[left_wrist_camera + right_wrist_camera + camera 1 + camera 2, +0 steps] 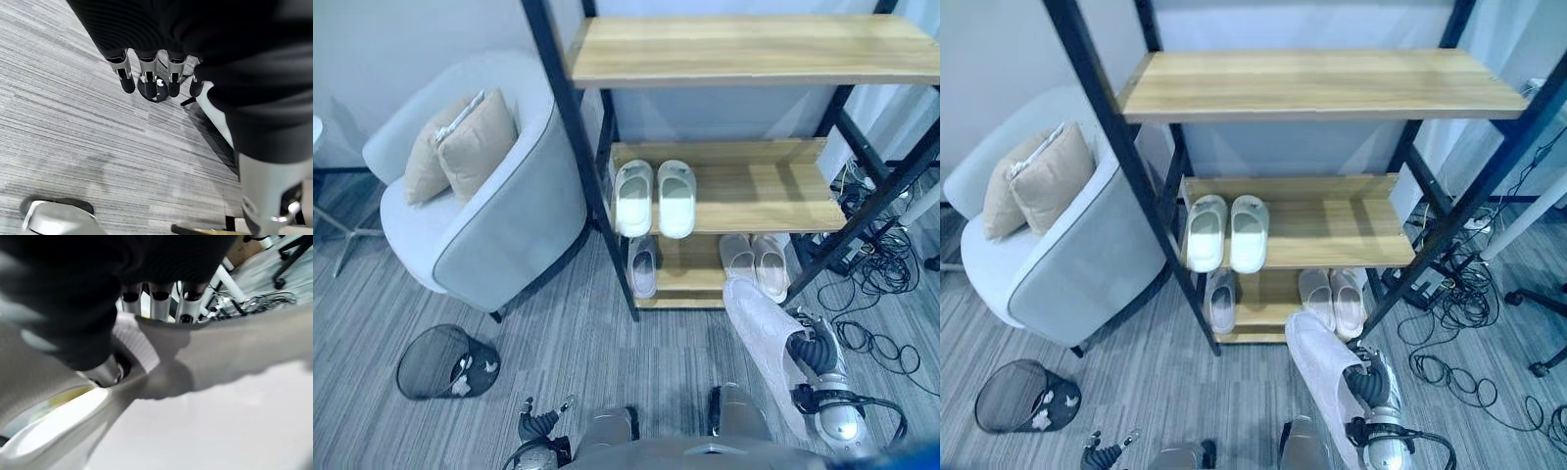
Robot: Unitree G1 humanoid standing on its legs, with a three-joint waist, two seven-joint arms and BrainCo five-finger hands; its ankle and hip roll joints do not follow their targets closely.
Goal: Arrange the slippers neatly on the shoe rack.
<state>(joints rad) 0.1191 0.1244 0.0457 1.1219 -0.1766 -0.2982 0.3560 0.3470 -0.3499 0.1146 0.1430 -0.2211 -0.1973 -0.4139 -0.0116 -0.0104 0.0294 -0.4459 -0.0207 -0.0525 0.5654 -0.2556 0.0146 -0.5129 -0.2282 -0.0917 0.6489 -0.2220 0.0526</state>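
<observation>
Pale grey slipper (759,328) gripped in the right hand (815,354), fingers (155,303) over its upper edge and thumb tucked inside the opening; the sole faces down and the toe points away from the hand toward the shoe rack (724,49). Just beyond the toe, on the rack's bottom shelf, stands a beige pair (754,264), with a single grey slipper (642,266) farther to the hand's left. On the middle shelf above these sits a white pair (654,198), side by side, toes toward the wall. Left hand (151,73) hangs low on the far side, fingers straight and holding nothing, over the striped grey carpet (578,343). Past it lie a dark mesh basket (440,362) and a grey armchair (489,225) bearing a tan cushion (460,147).
</observation>
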